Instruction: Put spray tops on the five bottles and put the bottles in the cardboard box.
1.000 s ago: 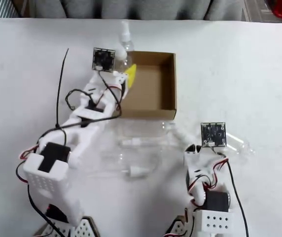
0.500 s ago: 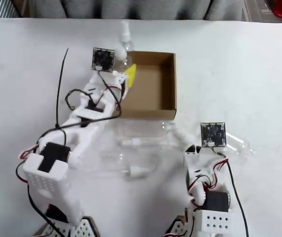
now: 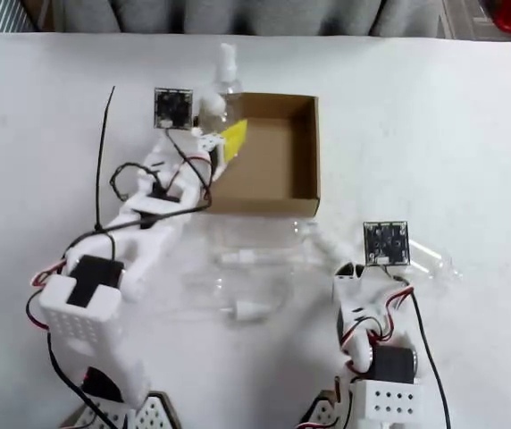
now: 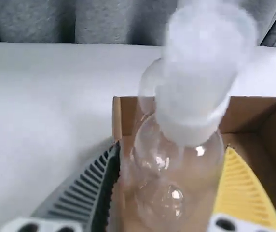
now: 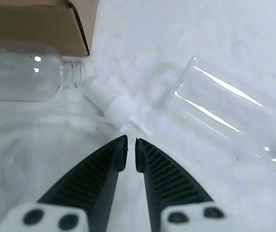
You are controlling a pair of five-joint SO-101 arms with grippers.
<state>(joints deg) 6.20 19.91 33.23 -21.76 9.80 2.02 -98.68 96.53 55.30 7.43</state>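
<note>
the right gripper (image 5: 131, 145) sits on the near side of the cardboard box (image 3: 305, 152), well short of its right front corner, jaws drawn almost together with only a slit between them and nothing in them. just beyond its tips, toward the box, a loose spray top (image 5: 114, 104) lies on the white table (image 3: 434, 107), its end next to the mouth of an open-necked bottle (image 5: 22, 72) that lies on its side along the box's front wall. a second bottle (image 5: 225, 111), also clear and on its side, lies to the right of the spray top, farther from the box. more clear bottles and another spray top (image 3: 248, 311) lie in front of the box's left half; their outlines are hard to separate. at the box's far left corner the left gripper (image 4: 172, 150) is clamped on a capped bottle (image 4: 176, 183), grey finger on one side and yellow finger on the other, both pressed to its clear body. its white spray top (image 4: 200, 72) is on, pointing up toward the wrist camera.
</note>
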